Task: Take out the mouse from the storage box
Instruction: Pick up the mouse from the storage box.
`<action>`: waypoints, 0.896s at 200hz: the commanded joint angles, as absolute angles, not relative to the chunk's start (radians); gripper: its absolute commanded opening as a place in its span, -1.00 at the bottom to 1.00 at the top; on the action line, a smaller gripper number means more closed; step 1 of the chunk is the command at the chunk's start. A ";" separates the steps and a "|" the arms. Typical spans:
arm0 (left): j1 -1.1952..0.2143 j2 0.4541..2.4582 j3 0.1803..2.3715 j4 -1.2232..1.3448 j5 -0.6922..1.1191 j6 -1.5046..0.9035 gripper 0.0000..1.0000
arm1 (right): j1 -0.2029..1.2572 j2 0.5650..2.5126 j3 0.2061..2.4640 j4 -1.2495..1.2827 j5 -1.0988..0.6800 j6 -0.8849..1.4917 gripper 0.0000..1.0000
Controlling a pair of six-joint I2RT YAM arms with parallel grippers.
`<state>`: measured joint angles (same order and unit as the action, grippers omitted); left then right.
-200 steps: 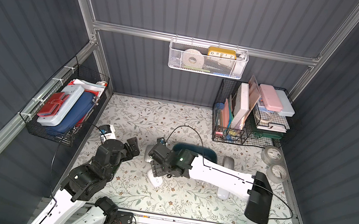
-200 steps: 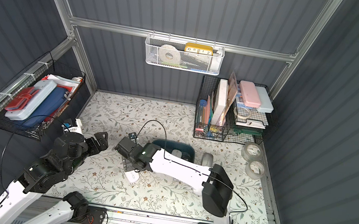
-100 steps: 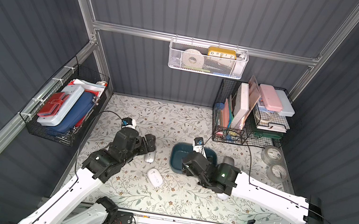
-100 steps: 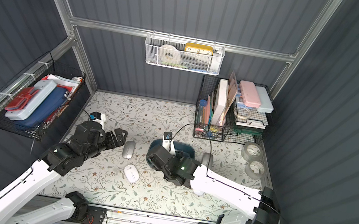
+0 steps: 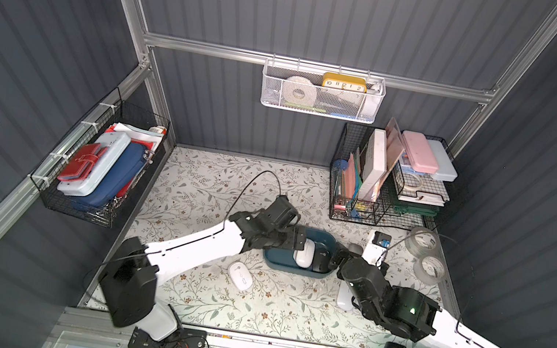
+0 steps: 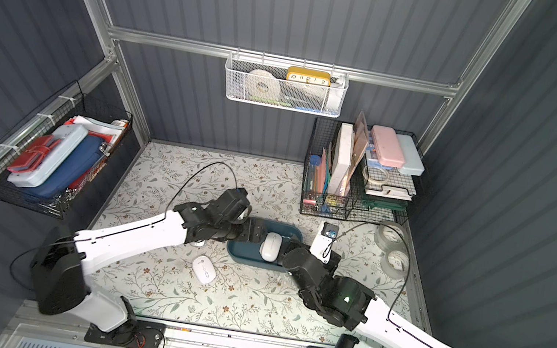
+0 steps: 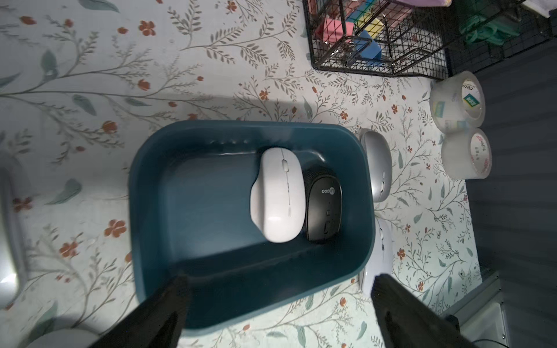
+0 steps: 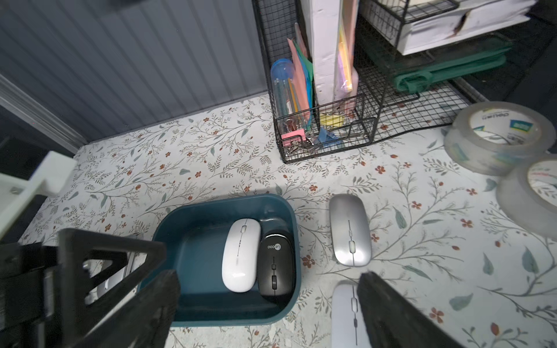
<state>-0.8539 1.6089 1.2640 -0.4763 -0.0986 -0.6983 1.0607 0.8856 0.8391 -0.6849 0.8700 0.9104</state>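
The dark teal storage box (image 5: 291, 267) (image 6: 250, 257) sits mid-mat. Inside it, against its right end, a white mouse (image 7: 277, 195) (image 8: 241, 254) and a black mouse (image 7: 324, 208) (image 8: 275, 265) lie side by side. My left gripper (image 5: 295, 243) (image 7: 277, 289) hovers over the box's left part, open and holding nothing, its fingers (image 7: 168, 310) spread about as wide as the tub. My right gripper (image 5: 325, 260) (image 8: 268, 275) stands open at the box's right end near the black mouse, gripping nothing.
Loose mice lie on the mat: a white one (image 5: 240, 276) in front of the box, a silver one (image 8: 349, 230) and a pale one (image 8: 343, 316) to its right. Two tape rolls (image 5: 425, 253) and a black wire rack (image 5: 380, 200) stand at the back right.
My left arm has swung right from the mat's left side to over the box. My right gripper has drawn back to the box's right end and opened wide.
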 commanded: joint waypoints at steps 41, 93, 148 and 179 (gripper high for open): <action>-0.910 1.955 1.594 -0.717 -0.117 -0.622 0.99 | 1.056 0.848 0.792 -0.680 0.834 0.953 0.98; -0.913 2.048 1.680 -0.805 -0.211 -0.594 0.98 | 1.057 0.845 0.775 -0.653 0.826 0.931 0.98; -0.916 2.138 1.708 -0.800 -0.117 -0.566 0.98 | 1.057 0.863 0.775 -0.642 0.834 0.917 0.98; -0.917 2.152 1.706 -0.806 -0.144 -0.573 0.98 | 1.056 0.864 0.770 -0.638 0.829 0.920 0.98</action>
